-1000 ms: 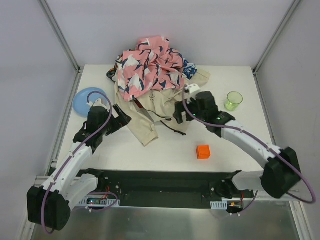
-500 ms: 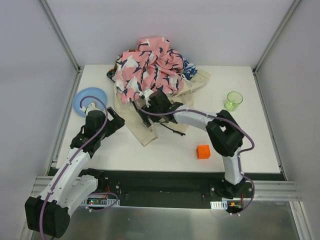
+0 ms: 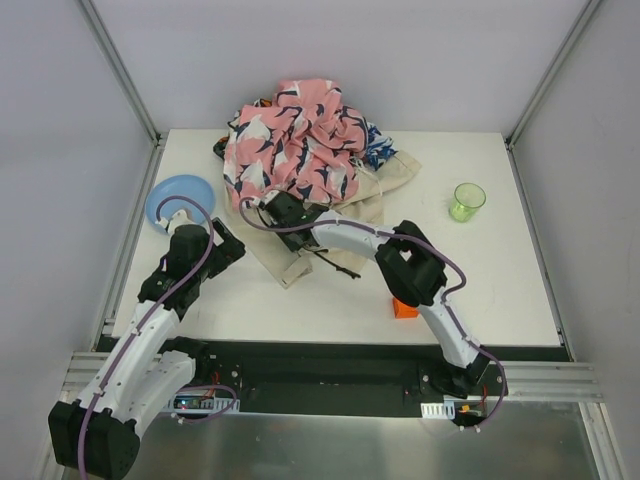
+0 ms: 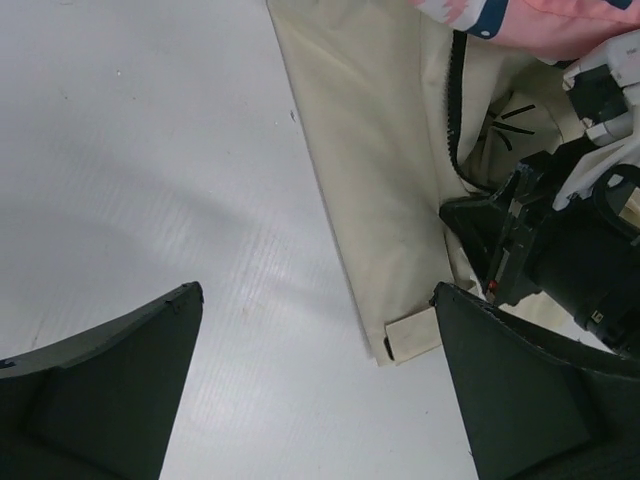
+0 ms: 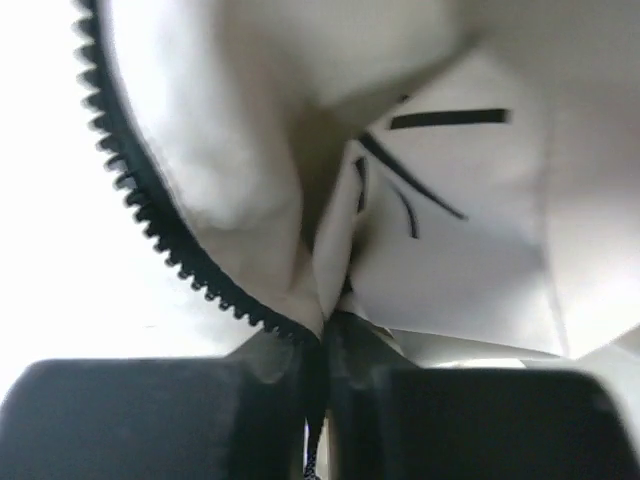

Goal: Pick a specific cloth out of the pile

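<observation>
The pile (image 3: 295,145) is heaped at the back of the table, with a pink navy-and-white printed cloth (image 3: 300,130) on top. Under it a beige garment (image 3: 268,252) spreads toward me. The cloth is in plain view. My right gripper (image 3: 278,208) reaches to the pile's front edge. In the right wrist view it (image 5: 325,330) is shut on a fold of the beige garment (image 5: 250,150) beside its black zipper (image 5: 150,220). My left gripper (image 4: 315,300) hangs open over bare table, just left of the beige garment's edge (image 4: 370,180).
A blue plate (image 3: 180,192) lies at the table's left edge behind my left arm. A green cup (image 3: 466,201) stands at the right. An orange cube (image 3: 404,308) sits near the front, partly behind my right arm. Frame posts flank the table.
My right arm swung left from the table's right side to the pile's front, and its jaws closed on the beige garment. My left arm shifted only slightly.
</observation>
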